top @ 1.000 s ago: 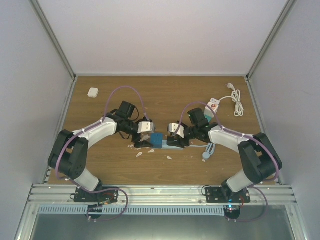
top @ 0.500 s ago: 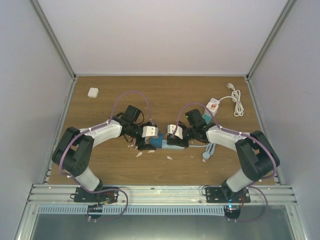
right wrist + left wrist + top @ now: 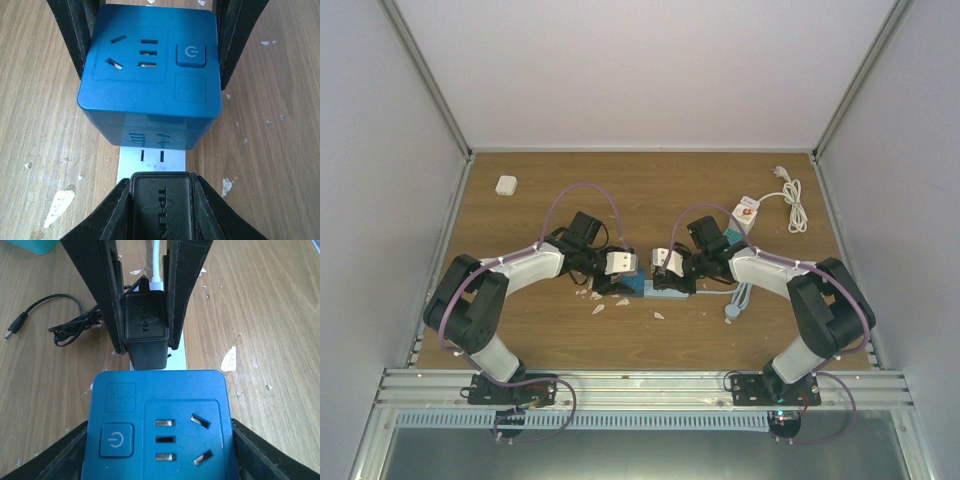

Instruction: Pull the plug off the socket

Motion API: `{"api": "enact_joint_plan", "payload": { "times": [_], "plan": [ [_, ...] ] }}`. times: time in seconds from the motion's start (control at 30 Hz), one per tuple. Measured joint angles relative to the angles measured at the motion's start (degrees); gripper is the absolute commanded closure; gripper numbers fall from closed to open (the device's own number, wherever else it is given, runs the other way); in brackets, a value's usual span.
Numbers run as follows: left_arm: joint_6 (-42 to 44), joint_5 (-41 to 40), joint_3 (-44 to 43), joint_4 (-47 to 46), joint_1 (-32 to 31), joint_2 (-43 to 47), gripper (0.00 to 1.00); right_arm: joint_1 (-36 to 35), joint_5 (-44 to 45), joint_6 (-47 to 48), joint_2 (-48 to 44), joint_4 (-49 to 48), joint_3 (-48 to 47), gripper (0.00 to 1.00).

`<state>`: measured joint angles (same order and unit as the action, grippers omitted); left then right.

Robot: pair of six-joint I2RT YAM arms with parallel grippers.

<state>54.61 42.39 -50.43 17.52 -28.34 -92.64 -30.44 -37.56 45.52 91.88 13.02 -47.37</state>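
A blue cube socket (image 3: 157,425) with a power button sits on a pale power strip (image 3: 152,157). My left gripper (image 3: 159,445) is shut on the cube, one finger against each side. Next to the cube, a black adapter plug (image 3: 161,210) stands in the same strip. My right gripper (image 3: 161,200) is shut on this black plug, also seen in the left wrist view (image 3: 145,330). In the top view both grippers, left (image 3: 623,278) and right (image 3: 666,272), meet at the cube (image 3: 637,285) mid-table.
A thin black cable with a barrel jack (image 3: 60,325) lies beside the strip. A white cable (image 3: 735,300) runs to the right. A white power strip with coiled cord (image 3: 750,208) lies back right and a small white charger (image 3: 506,185) back left. Paint chips (image 3: 600,307) dot the wood.
My left arm has swung right and lower, bringing its gripper onto the blue cube. My right gripper has shifted slightly left, still on the black plug.
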Motion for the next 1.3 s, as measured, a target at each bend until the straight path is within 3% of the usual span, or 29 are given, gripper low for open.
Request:
{"api": "enact_joint_plan", "payload": {
  "times": [0.27, 0.53, 0.93, 1.3],
  "plan": [
    [-2.23, 2.08, -0.31, 1.90, 1.36, 0.00, 0.60, -0.74, 0.04, 0.02, 0.81, 0.87, -1.09, 0.95],
    [-3.63, 4.90, -0.68, 3.65, 3.39, -0.09, 0.60, -1.60, -0.02, -0.31, 1.60, 0.26, -1.88, 0.99],
    [-0.57, 1.92, 5.07, -1.42, 2.56, 5.03, 0.61, -2.25, -0.22, -0.52, 2.73, 0.72, -3.06, 0.99],
    [-3.61, 4.74, 2.84, 1.66, 4.42, 3.65, 0.62, -2.91, 0.17, -0.66, 2.73, -0.17, -3.10, 0.99]
  ]
}}
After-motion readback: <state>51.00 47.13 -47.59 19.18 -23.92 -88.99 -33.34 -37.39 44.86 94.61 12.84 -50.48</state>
